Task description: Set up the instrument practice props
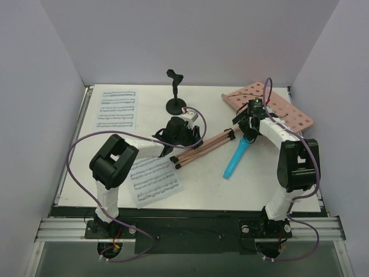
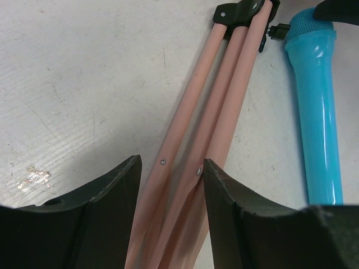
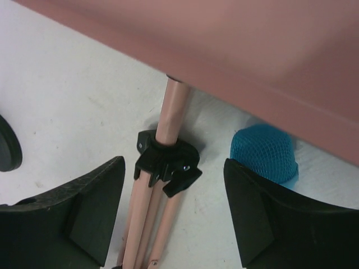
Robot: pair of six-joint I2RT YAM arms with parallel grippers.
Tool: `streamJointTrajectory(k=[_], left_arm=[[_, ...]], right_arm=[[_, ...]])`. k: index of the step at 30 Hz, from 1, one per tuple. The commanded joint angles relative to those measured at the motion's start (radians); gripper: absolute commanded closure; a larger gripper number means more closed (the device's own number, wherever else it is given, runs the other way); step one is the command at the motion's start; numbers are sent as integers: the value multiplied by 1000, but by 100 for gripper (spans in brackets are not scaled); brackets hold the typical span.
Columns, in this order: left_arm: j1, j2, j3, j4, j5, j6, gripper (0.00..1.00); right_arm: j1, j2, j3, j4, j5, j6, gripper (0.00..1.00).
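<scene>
**While both arms straddle the tripod, only the left grips it**

Though the tripod (image 1: pixel 204 143) is folded, it lies flat on the worktop (image 1: pixel 202 190), running aslant from mid-worktop toward the far right. Its feet end just beside the far corner of the near page (image 1: pixel 153 178). Its shaft runs up under the edge of the pink desk (image 1: pixel 277 107) at the far right corner. Whether shaft and desk are joined there I cannot tell.

The left fingers (image 2: pixel 112 196) stand on either side of the bundled pink legs (image 2: pixel 190 140), low down near the feet. They are partly spread. One finger sits against the outer leg and the other presses the far side, so the legs are clamped between them.

The right fingers (image 3: pixel 90 202) are spread wide around the black joint (image 3: pixel 168 159), where the legs meet the shaft. Bare worktop shows on both sides of the joint, and nothing is held. The desk's underside fills the top of the right wrist view.

A blue mic (image 1: pixel 236 157) lies just right of the tripod, its mesh head near the joint and close under the right arm. A black mic stand (image 1: pixel 176 95) stands upright at the far middle. The second page (image 1: pixel 117 108) lies flat at the far left, well apart from everything else.
</scene>
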Motion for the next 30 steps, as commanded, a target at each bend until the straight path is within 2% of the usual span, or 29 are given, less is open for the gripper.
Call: streamJointTrajectory(k=[1,6,13,22,25,27,29,30], left_arm=[[-9,-7,-37,-142,11,31,43],[-12,-18,-37,-139,22,31,43],[-13,-27,-26,-153,25,44,43],[-18,-30,-23,-156,41,47,43],[-19,-44,-28,-162,37,54,43],[-19,-51,-28,-166,34,58,43],[-19,-59,-32,-166,35,58,43],[-19,-62,-34,-166,35,60,43]], right_arm=[[3,76,79,-36,49,-22,35],[3,179,144,-50,45,13,37],[6,283,245,-137,69,66,46],[31,380,353,-290,158,44,48],[31,371,318,-304,170,37,47],[34,366,293,-292,177,25,55],[34,369,273,-278,175,8,72],[34,365,267,-268,172,2,85]])
